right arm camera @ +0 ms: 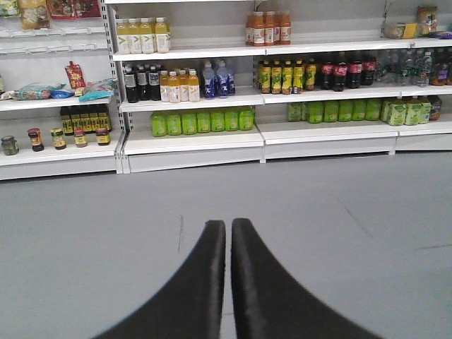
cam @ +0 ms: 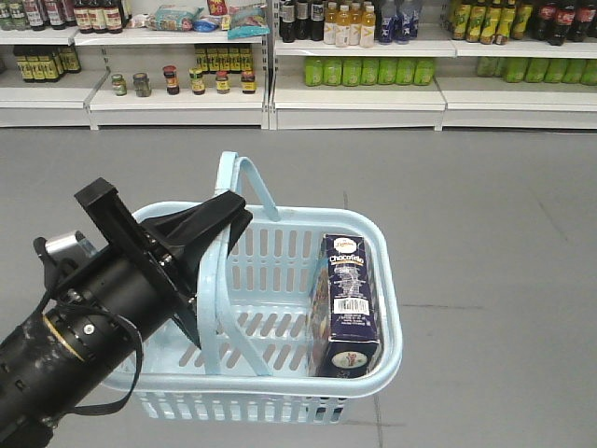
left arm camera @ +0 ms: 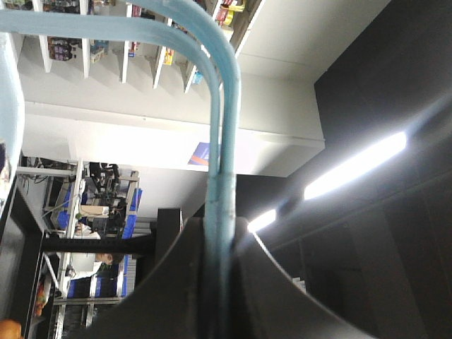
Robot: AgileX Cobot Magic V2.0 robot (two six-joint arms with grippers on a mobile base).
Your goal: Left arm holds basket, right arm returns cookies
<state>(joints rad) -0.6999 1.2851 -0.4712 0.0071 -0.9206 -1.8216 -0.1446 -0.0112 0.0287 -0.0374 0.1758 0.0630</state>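
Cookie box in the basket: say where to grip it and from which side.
Probably grip the cookie box across its long sides near the middle, coming from above: it lies along the basket's right wall, and the handles block the left.

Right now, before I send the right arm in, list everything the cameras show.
basket: one, pale blue, centre foreground
basket handles: two, pale blue, raised together
cookies: one carton, dark navy, inside the basket by its right wall
floor: grey, between basket and shelves
shelves: one row, white, across the background
bottles: many, yellow, orange and dark, upper shelves
green packs: many, green, bottom shelf
jars: several, mixed colours, left bay of the shelves
left gripper: one, black, shut on both basket handles
right gripper: one, black, shut and empty, facing the shelves
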